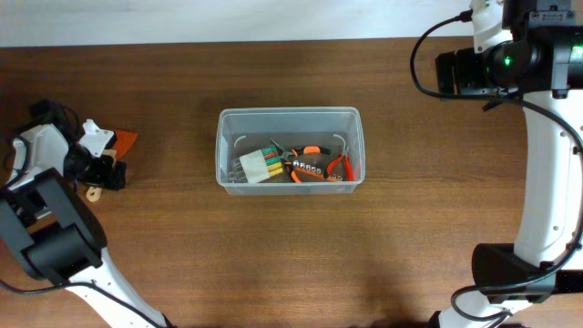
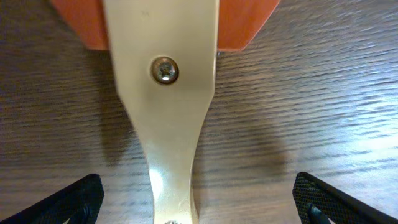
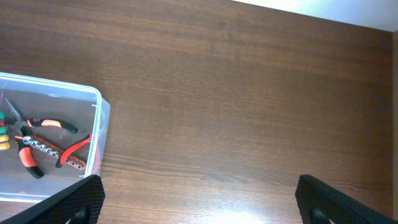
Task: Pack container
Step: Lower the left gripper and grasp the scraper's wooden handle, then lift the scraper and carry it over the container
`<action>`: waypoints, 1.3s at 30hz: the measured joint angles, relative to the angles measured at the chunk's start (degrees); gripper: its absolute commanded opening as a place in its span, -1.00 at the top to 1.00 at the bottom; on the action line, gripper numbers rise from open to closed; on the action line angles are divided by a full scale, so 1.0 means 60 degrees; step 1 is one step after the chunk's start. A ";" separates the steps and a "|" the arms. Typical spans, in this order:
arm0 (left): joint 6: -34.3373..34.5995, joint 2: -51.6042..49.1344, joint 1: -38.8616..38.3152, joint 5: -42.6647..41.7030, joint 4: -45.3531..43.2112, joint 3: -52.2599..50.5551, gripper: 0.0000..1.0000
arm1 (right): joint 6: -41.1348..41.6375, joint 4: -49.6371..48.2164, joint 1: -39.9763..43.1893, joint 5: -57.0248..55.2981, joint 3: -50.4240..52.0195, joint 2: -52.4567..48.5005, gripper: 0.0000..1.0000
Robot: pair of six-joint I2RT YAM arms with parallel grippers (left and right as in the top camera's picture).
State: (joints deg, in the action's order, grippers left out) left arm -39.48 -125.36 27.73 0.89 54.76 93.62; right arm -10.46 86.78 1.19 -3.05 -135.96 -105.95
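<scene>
The clear plastic container [image 1: 290,113] stands mid-table; its corner shows in the right wrist view [image 3: 94,94]. Inside lie orange-handled pliers [image 1: 314,162], a set of coloured bits [image 1: 260,165] and a socket rail [image 3: 43,147]. At the far left a scraper with an orange blade [image 1: 125,140] and a cream handle [image 2: 166,106] lies on the table. My left gripper [image 1: 102,171] is open just over it, with one finger on each side of the handle [image 2: 196,194]. My right gripper [image 1: 453,73] is open and empty above bare table at the far right [image 3: 199,199].
The wooden table [image 1: 291,255] ends at a pale wall strip along the far edge [image 3: 348,12]. The right arm's base and cables [image 1: 510,273] stand at the front right. The left arm's base [image 1: 55,246] stands at the front left.
</scene>
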 measured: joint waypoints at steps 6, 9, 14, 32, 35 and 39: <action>0.0000 -0.0127 0.0000 0.0029 -0.0106 0.0000 -0.98 | 0.0004 0.0000 0.0000 0.0000 0.0000 0.0000 -0.98; 0.0000 -0.0127 0.0000 0.0033 -0.0109 0.0000 -0.99 | 0.0004 0.0000 0.0000 0.0000 0.0000 0.0000 -0.97; 0.0000 -0.0127 0.0000 0.0033 -0.0106 0.0000 -0.90 | 0.0004 0.0000 0.0000 0.0000 0.0000 0.0000 -0.97; 0.0000 -0.0127 0.0000 0.0025 -0.0102 -0.0036 -0.11 | 0.0004 0.0073 0.0000 0.0000 0.0000 0.0000 -0.97; 0.0000 -0.0127 0.0000 0.0025 -0.0098 -0.0036 0.09 | 0.0000 0.0073 0.0000 -0.0004 0.0000 0.0000 -0.97; -0.0007 -0.0127 0.0000 0.0025 -0.0095 -0.0047 0.30 | 0.0004 0.0073 0.0000 -0.0004 0.0000 0.0000 -0.97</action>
State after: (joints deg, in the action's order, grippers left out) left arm -39.53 -126.13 27.73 1.04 54.19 93.34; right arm -10.44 87.22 1.19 -3.07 -135.96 -105.95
